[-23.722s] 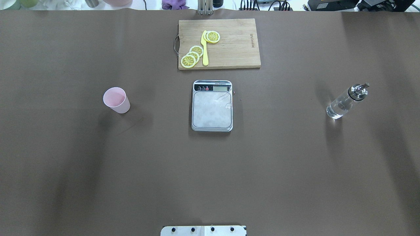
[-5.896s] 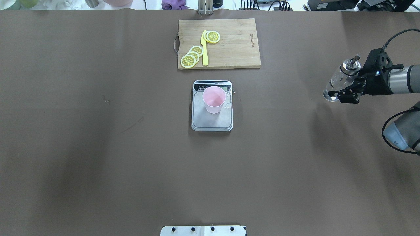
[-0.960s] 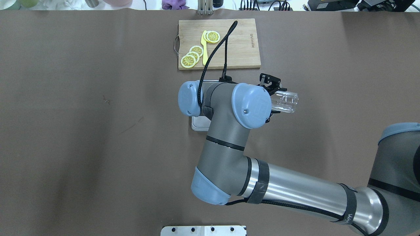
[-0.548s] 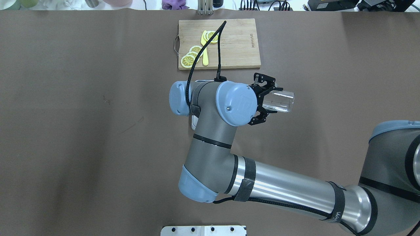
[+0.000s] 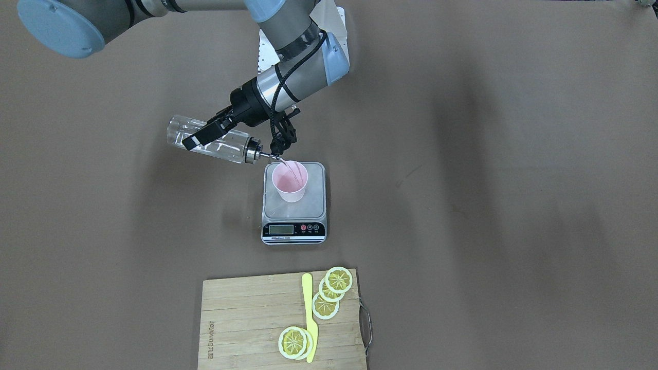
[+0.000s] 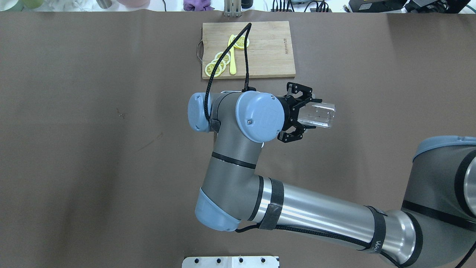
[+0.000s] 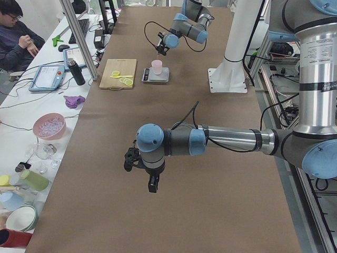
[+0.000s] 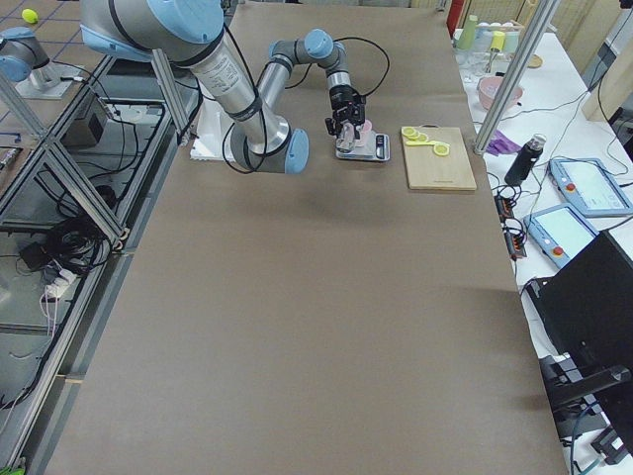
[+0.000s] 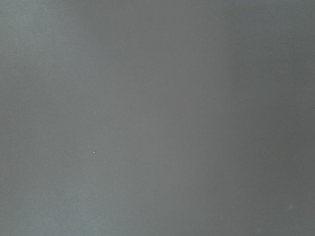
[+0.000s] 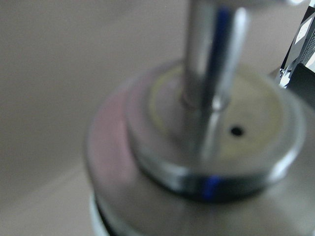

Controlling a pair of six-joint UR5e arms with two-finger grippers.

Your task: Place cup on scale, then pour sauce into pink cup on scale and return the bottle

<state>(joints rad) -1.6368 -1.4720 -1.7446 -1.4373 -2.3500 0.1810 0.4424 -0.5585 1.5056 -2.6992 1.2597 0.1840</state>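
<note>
My right gripper (image 6: 302,116) has its 2 fingers clamped on the smooth clear glass bottle (image 5: 221,144). The bottle is tipped nearly flat, its shiny metal spout just over the round rim of the pale pink tapered cup (image 5: 290,181), with a thin clear thread of sauce (image 5: 286,167) between them. The cup stands upright on the silver steel plate of the rectangular scale (image 5: 308,206), at the end away from the display. My left gripper (image 7: 152,185) hangs over the matte brown table (image 5: 462,154), and I cannot tell whether it is wide or narrow.

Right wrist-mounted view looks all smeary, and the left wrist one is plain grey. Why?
Right wrist-mounted view: the bottle and its metal pourer cap fill the frame, too close to be sharp. Left wrist-mounted view: only flat, featureless grey, probably bare table, with no detail to show.
</note>
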